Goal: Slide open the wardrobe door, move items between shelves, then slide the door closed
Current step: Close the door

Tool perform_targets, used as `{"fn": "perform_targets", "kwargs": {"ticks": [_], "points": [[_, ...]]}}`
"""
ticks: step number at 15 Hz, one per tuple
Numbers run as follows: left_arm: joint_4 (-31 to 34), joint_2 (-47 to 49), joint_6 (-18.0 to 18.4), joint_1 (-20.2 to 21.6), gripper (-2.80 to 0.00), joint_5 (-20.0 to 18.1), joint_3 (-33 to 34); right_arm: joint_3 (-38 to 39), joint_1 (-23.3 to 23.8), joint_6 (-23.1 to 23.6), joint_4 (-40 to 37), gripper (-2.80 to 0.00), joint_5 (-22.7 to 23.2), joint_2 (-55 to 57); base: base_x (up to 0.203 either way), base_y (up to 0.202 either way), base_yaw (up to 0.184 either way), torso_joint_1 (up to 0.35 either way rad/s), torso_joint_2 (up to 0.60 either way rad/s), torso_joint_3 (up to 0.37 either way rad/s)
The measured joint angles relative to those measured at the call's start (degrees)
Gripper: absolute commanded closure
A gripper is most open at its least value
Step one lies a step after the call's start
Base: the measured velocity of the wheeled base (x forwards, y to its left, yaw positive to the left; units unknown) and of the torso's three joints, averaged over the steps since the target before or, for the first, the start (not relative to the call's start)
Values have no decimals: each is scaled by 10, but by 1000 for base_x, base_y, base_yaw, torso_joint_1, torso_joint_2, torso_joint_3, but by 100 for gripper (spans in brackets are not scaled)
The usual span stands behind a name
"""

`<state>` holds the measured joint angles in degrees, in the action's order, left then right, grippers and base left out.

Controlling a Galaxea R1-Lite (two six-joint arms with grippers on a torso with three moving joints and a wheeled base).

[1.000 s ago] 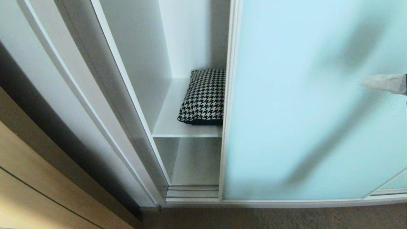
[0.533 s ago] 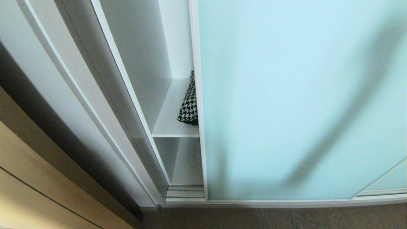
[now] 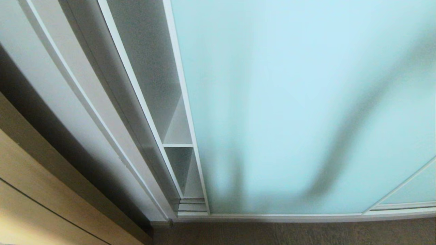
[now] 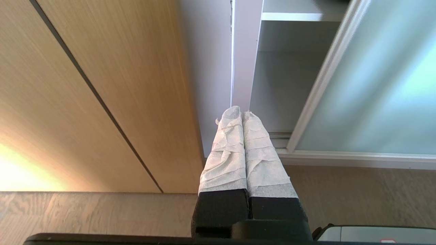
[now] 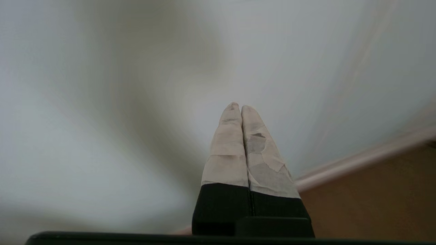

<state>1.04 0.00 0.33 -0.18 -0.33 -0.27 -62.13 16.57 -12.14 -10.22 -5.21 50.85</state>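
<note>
Left pincer (image 4: pixel 242 114) closed, both tape-wrapped fingers (image 4: pixel 227 146) pressed together, nothing between them, pointing forward and low. Right pincer (image 5: pixel 237 108) also closed and empty, taped fingertips (image 5: pixel 252 117) touching each other. Neither arm shows in the head view.

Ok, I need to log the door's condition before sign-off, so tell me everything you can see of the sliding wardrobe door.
The sliding wardrobe door is a tall, wide panel of frosted pale blue-green glass in a thin silver-white metal frame, standing upright in the track along the floor. It is nearly shut: only a narrow gap on its left side shows slivers of the white shelves. Soft shadows fall across the glass. The shut right claw points at the panel; contact cannot be told.
</note>
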Motion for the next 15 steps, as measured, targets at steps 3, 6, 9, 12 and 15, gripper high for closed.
{"fn": "perform_targets", "kwargs": {"ticks": [3, 6, 9, 12, 15], "points": [[0, 0, 0, 0, 0, 0, 0, -6, 150, -1, 3, 0, -5, 12, 0, 0, 0, 0, 0, 0], [0, 0, 0, 0, 0, 0, 0, -24, 285, -2, 3, 0, -5, 67, 0, 0, 0, 0, 0, 0], [0, 0, 0, 0, 0, 0, 0, -78, 357, -2, 7, 0, 7, 155, 0, 0, 0, 0, 0, 0], [0, 0, 0, 0, 0, 0, 0, -146, 391, 3, 15, 0, 78, 244, 0, 0, 0, 0, 0, 0], [0, 0, 0, 0, 0, 0, 0, -218, 404, 12, 17, 0, 207, 323, 0, 0, 0, 0, 0, 0]]}}
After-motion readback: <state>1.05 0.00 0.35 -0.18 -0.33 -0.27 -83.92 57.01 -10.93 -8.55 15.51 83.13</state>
